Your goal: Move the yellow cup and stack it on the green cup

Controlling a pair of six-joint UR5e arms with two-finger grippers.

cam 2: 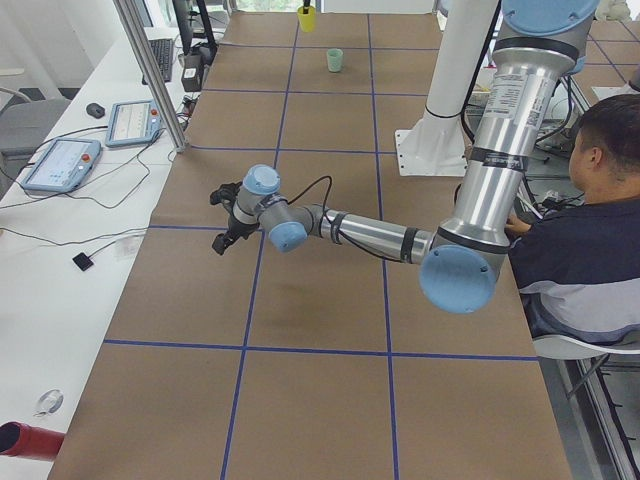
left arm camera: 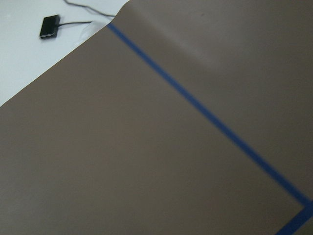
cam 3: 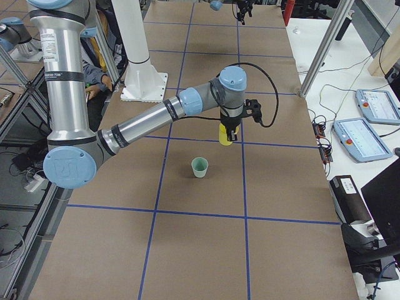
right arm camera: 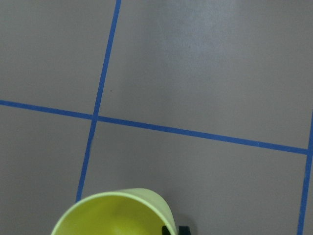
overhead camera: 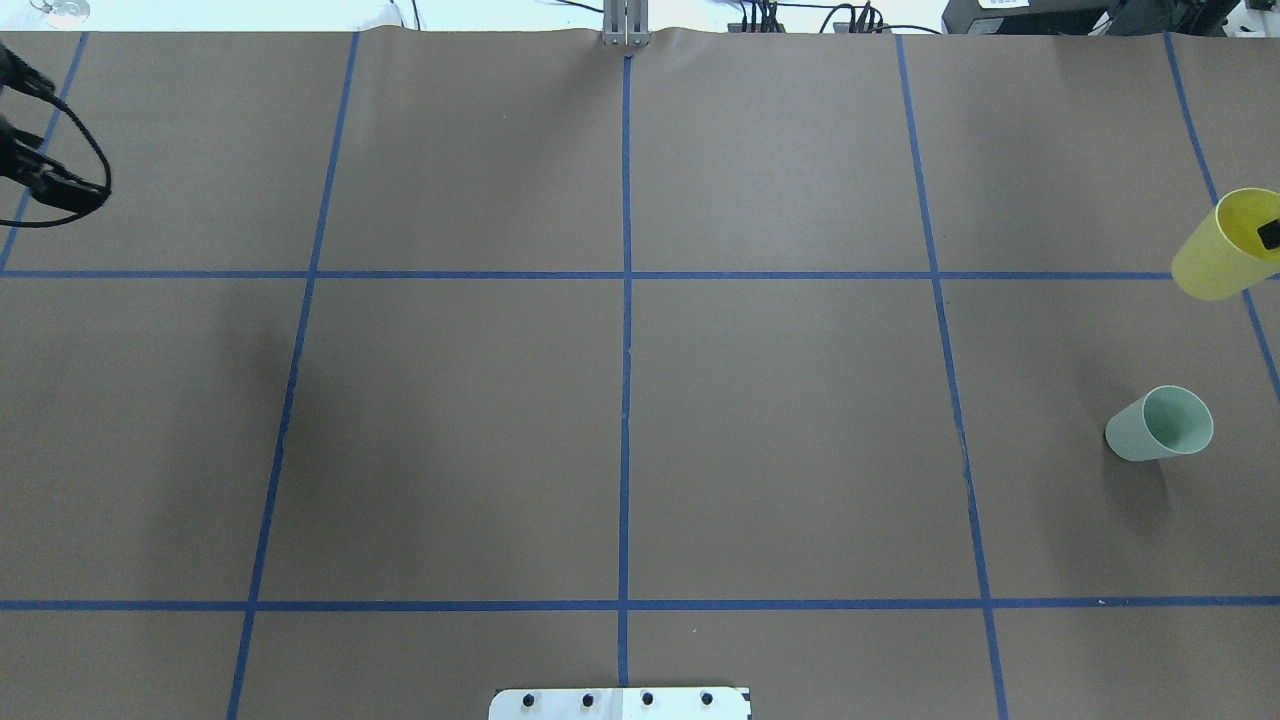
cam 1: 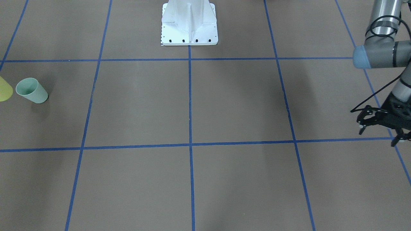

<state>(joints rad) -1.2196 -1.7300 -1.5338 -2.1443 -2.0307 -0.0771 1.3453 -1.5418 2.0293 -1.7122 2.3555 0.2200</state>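
Yellow cup [overhead camera: 1215,262], bright, smooth, tapered, pinched at rim by R gripper [cam 3: 229,130]; L gripper [cam 1: 378,134] fingers spread.

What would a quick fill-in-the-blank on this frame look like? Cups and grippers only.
1. One finger of the right gripper sits ___ the yellow cup.
2. The green cup stands with its rim facing ___.
3. The left gripper, far from both cups, has its jaws ___.
Missing words: inside; up; open.
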